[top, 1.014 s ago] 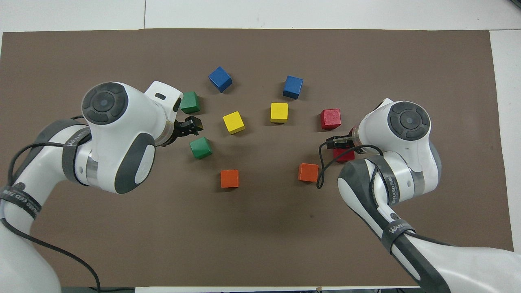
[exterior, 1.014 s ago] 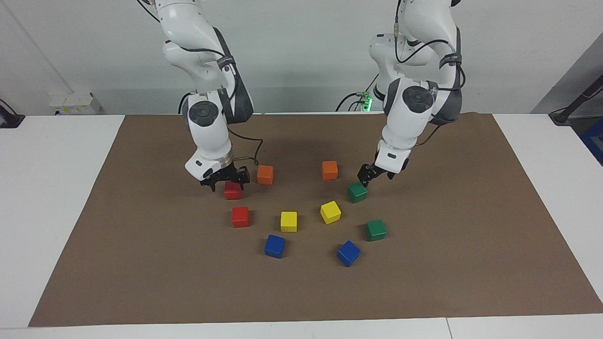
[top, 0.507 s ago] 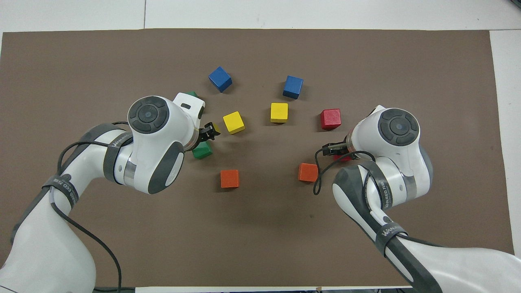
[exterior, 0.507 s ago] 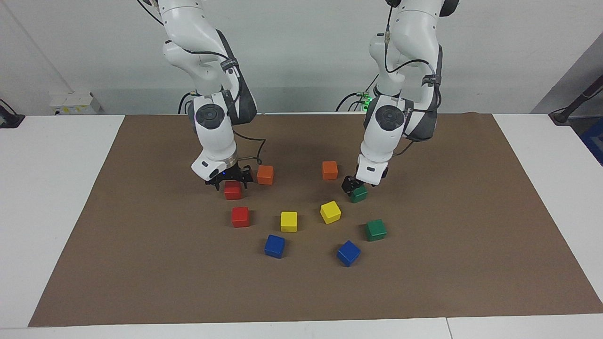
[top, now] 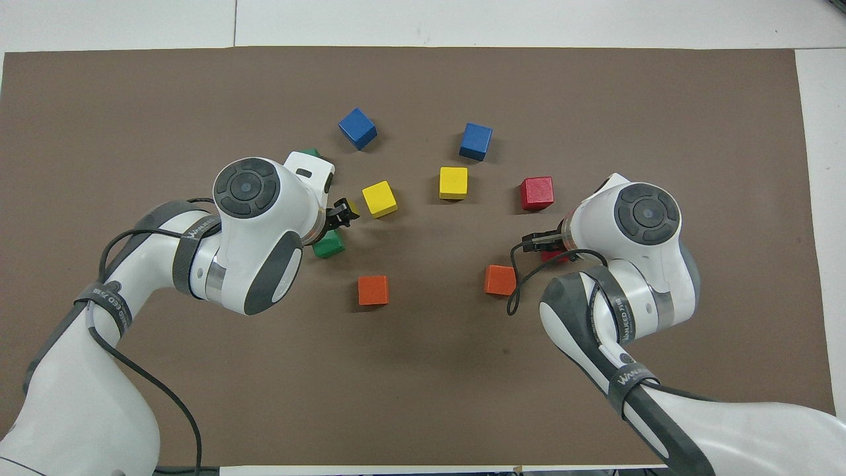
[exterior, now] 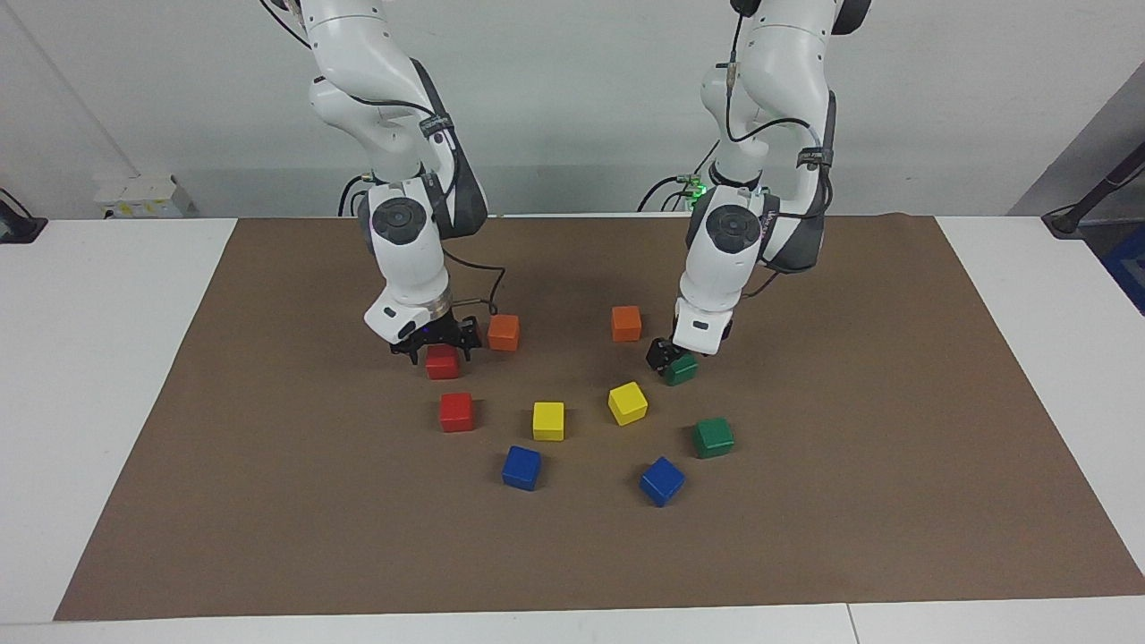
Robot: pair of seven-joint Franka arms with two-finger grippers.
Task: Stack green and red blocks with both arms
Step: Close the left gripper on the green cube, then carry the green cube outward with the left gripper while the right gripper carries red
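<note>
Left gripper (exterior: 673,358) down at the nearer green block (exterior: 682,368), fingers either side of it; fully open. Right gripper (exterior: 436,347) low over the nearer red block (exterior: 442,362), fingers straddling it; fully open. In the facing view: second green block (exterior: 713,436) at 5 o'clock from the first, second red block (exterior: 456,411) at 6 o'clock. Both lie on the brown mat (exterior: 805,537).

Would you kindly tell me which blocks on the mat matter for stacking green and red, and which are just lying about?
Needed:
two green blocks
two red blocks

Lying about:
orange blocks
yellow blocks
blue blocks
</note>
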